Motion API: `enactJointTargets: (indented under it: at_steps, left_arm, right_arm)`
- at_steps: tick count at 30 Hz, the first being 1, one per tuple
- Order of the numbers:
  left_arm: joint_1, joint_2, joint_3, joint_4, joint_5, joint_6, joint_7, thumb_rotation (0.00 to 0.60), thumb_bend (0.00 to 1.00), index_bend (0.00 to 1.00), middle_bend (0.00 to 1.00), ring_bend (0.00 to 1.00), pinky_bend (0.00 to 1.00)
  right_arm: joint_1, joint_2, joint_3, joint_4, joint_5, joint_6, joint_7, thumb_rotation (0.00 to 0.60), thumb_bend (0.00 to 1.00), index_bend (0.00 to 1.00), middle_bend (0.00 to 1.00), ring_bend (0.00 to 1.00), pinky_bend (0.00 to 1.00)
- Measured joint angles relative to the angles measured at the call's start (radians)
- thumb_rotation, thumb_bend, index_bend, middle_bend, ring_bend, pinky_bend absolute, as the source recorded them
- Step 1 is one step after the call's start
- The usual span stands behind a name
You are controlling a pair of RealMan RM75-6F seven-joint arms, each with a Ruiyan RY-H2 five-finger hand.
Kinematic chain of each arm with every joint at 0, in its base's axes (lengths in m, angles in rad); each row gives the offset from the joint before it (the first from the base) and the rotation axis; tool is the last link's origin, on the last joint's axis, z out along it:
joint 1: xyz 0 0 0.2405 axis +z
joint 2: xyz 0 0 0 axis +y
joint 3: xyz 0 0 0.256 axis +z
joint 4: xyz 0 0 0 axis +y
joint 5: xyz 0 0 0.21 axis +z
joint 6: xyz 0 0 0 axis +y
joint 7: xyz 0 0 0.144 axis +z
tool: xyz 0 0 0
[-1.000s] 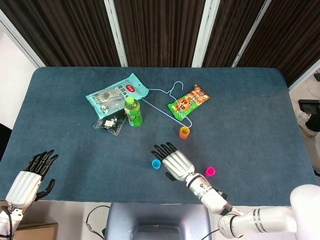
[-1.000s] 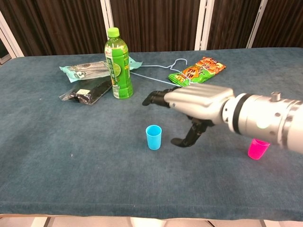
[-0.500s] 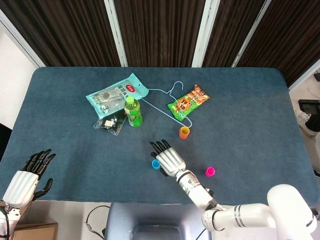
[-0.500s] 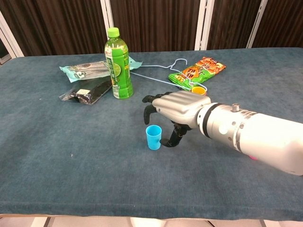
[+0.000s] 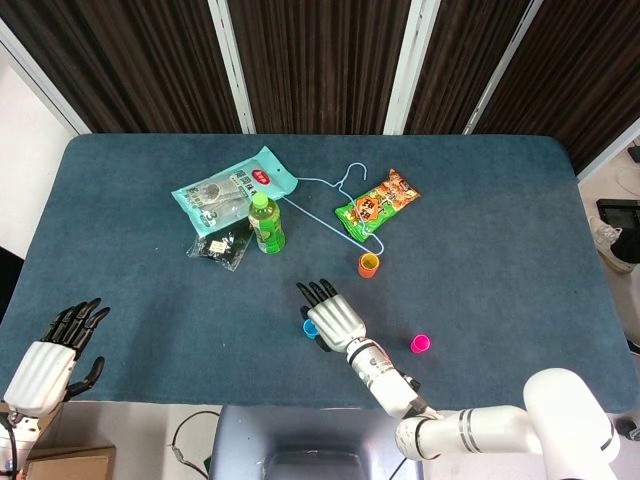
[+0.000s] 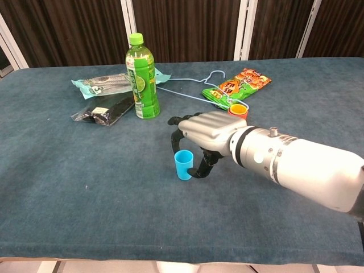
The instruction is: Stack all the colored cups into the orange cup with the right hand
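The right hand (image 6: pixel 200 129) arches over the blue cup (image 6: pixel 183 164), fingers curled at the rim and thumb at the cup's side, but a firm hold cannot be told. A glancing thumb could tip the upright cup over on the counter (image 6: pixel 85 193). The orange cup (image 5: pixel 369 264) stands at the hand's one o'clock, the pink cup (image 5: pixel 420 344) at four. The left hand (image 5: pixel 52 352) hovers open, holding nothing. In the chest view the arm hides the pink cup.
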Motion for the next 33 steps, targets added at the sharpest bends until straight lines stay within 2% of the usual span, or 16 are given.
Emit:
enactJointTargets:
  at_steps: [6, 14, 20, 22, 25, 33]
  left_arm:
    - [0.000, 0.000, 0.001, 0.002, 0.003, 0.002, -0.004, 0.600, 0.47, 0.00, 0.00, 0.00, 0.11]
    - [0.002, -0.001, 0.002, 0.001, 0.006, 0.003, 0.000, 0.600, 0.47, 0.00, 0.00, 0.00, 0.11]
    - [0.002, -0.003, 0.003, -0.001, 0.007, 0.001, 0.008, 0.600, 0.47, 0.00, 0.00, 0.00, 0.11]
    - [0.001, -0.005, 0.003, -0.001, 0.006, -0.003, 0.011, 0.600, 0.47, 0.00, 0.00, 0.00, 0.11]
    - [-0.001, -0.007, 0.003, -0.002, 0.003, -0.012, 0.018, 0.600, 0.47, 0.00, 0.00, 0.00, 0.11]
    - [-0.004, -0.009, 0.001, -0.005, -0.005, -0.020, 0.024, 0.600, 0.47, 0.00, 0.00, 0.00, 0.11]
  right_arm:
    - [-0.004, -0.009, -0.001, 0.007, -0.011, 0.026, -0.002, 0.600, 0.46, 0.70, 0.05, 0.00, 0.00]
    - [-0.024, -0.001, 0.027, 0.010, -0.071, 0.121, 0.019, 0.600, 0.47, 0.70, 0.05, 0.00, 0.00]
    - [-0.049, 0.017, 0.109, 0.097, -0.139, 0.243, 0.075, 0.600, 0.47, 0.70, 0.07, 0.00, 0.00]
    - [-0.055, 0.028, 0.141, 0.133, -0.128, 0.243, 0.085, 0.600, 0.47, 0.70, 0.07, 0.00, 0.00]
    - [-0.061, 0.041, 0.156, 0.160, -0.084, 0.220, 0.081, 0.600, 0.47, 0.70, 0.07, 0.00, 0.00]
    - [-0.072, 0.048, 0.147, 0.220, -0.042, 0.156, 0.069, 0.600, 0.47, 0.70, 0.07, 0.00, 0.00]
